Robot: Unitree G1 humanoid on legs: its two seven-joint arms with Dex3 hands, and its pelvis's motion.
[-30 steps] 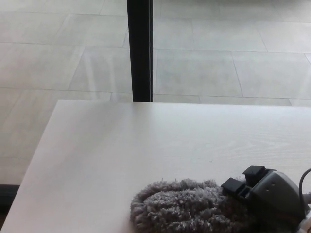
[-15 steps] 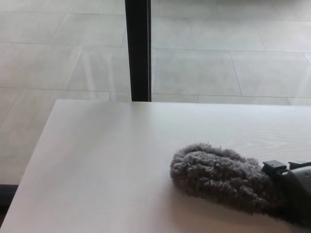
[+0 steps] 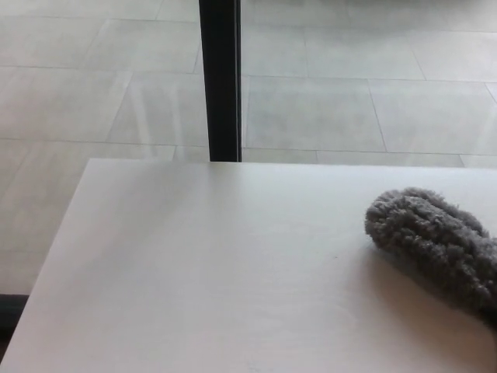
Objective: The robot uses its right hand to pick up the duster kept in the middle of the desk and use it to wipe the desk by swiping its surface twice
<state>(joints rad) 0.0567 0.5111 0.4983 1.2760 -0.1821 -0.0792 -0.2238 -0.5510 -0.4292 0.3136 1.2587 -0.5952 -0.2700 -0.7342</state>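
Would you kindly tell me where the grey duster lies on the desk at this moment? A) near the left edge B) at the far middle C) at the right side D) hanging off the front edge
C: the duster rests on the desk at its right side, running out of the picture.

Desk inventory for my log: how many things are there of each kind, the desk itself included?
Grey fluffy duster: 1
White desk: 1
Robot hands in view: 0
Total: 2
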